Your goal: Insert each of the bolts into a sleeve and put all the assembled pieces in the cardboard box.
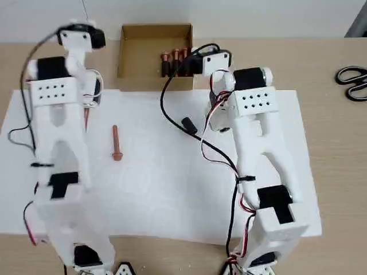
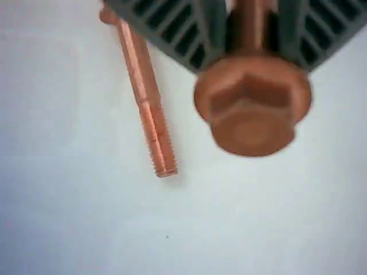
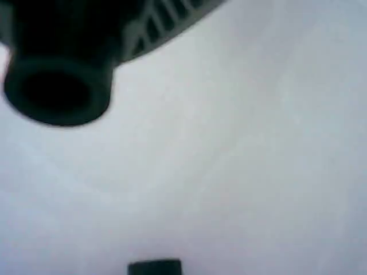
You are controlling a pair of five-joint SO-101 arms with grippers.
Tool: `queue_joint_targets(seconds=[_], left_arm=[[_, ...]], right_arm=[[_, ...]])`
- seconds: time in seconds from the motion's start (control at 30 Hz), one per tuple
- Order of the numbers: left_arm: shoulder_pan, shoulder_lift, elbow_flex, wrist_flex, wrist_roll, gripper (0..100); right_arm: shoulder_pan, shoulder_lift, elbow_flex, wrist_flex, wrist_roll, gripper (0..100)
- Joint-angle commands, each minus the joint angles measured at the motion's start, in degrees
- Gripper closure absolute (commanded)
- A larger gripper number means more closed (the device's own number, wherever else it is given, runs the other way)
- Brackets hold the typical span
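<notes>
My left gripper is shut on a copper bolt, whose hex head points toward the camera; in the high view this gripper hangs over the left part of the white sheet. A second copper bolt lies loose on the sheet beside it. My right gripper is shut on a black sleeve, its open bore showing, near the box's front right corner. Another black sleeve rests on the sheet. The cardboard box holds three assembled pieces.
A white sheet covers the wooden table between the arms. Black cables trail across the sheet from the right arm. Scissors lie at the far right edge of the table.
</notes>
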Motion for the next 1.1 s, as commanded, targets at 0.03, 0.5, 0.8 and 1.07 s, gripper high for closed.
queue_joint_targets(seconds=[0.03, 0.5, 0.8, 1.07], left_arm=[[-0.2, -15.2, 4.7, 0.7, 0.4, 99], [0.0, -48.4, 20.8, 0.3, 8.7, 99], [0.0, -62.5, 37.1, -5.4, 14.1, 99], [9.8, -67.1, 53.7, -22.9, 26.3, 99]], right_arm=[[0.1, -11.3, -3.2, 0.0, -0.4, 99.5], [0.2, -40.1, 4.0, 1.5, -0.4, 99.5], [-3.9, -59.7, 32.0, -9.0, -11.5, 99.5], [-8.8, -74.8, 64.8, -34.5, -15.6, 99.5]])
